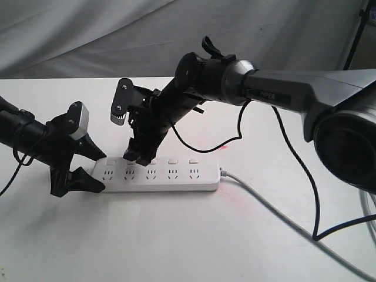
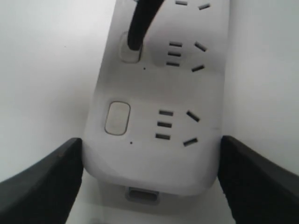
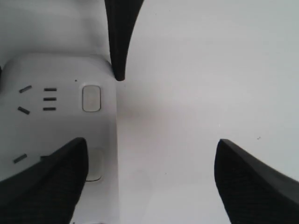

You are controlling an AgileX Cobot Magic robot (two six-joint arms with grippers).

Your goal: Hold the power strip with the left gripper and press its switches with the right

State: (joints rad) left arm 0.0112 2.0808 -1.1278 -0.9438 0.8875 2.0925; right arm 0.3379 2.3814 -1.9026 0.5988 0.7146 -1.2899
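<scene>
The white power strip [image 1: 176, 183] lies flat on the table. Its left end sits between the triangular fingers of my left gripper [image 1: 97, 171], and in the left wrist view both fingers [image 2: 42, 182] touch the sides of the power strip [image 2: 154, 158]. The switches [image 1: 172, 160] run in a row along its far edge. My right gripper [image 1: 137, 157] comes down from above with its jaws wide apart. One of its fingers [image 2: 138, 23] rests on the second switch from the left end. In the right wrist view that finger [image 3: 46, 182] partly covers the switch [image 3: 95, 164]; the first switch [image 3: 91, 98] is uncovered.
The strip's grey cord [image 1: 276, 211] runs off to the front right across the table [image 1: 176, 247]. A black cable [image 1: 296, 158] hangs from the right arm over the table's right side. Grey cloth [image 1: 88, 35] backs the scene.
</scene>
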